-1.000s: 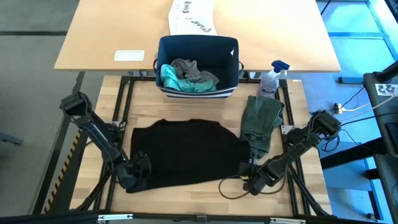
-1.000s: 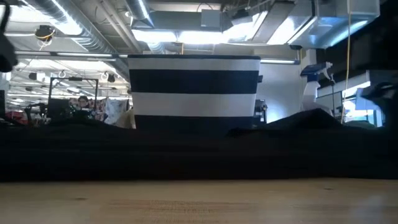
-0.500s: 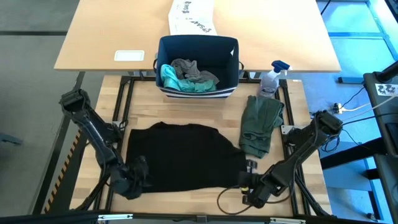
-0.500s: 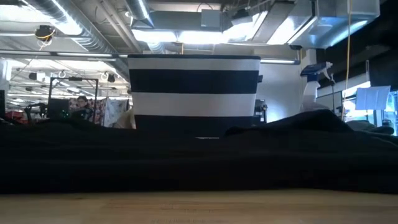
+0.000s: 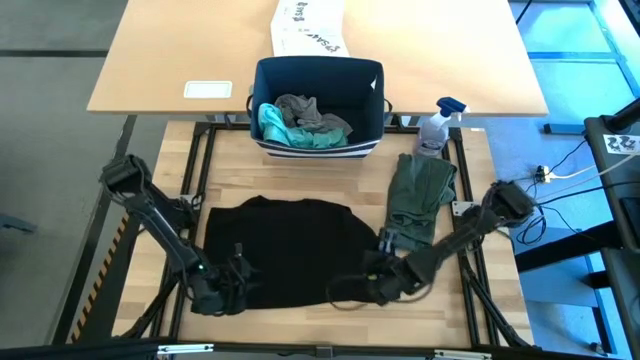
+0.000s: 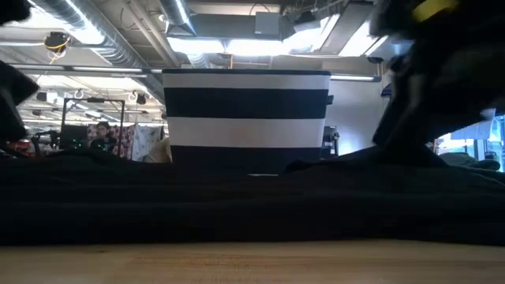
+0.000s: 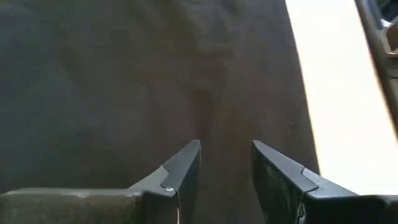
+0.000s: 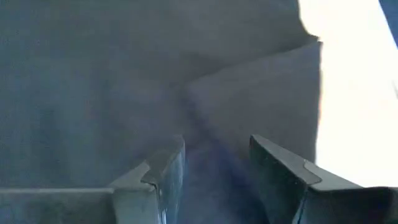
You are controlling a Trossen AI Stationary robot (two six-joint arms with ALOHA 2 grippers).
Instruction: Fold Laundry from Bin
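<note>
Cloth is covering most of the near half of the bench (image 5: 480,165): the black T-shirt (image 5: 290,250) is lying spread flat there, its near hem running between the two arms. The left gripper (image 5: 225,290) is raised above the shirt's near left corner, and the right gripper (image 5: 375,285) is raised above the near right edge. In the left wrist view the left gripper (image 7: 227,171) is showing its jaws parted with a narrow gap, the dark fabric (image 7: 155,74) lying flat just beyond and under the tips, its edge running along the pale bench top. In the right wrist view the right gripper (image 8: 217,165) is likewise standing with its jaws apart, and a creased fold of the same fabric (image 8: 249,93) is lying right ahead of them; nothing is pinched between the fingers in either view.

An olive-green piece (image 5: 418,195) is lying bunched just to the right of the shirt, below a spray bottle (image 5: 437,125). The bin (image 5: 318,105) is standing at the far edge of the bench, holding a teal piece (image 5: 275,125) and a grey garment (image 5: 305,110). In the low view the bin (image 6: 246,114) is rising behind the dark ridge of cloth.
</note>
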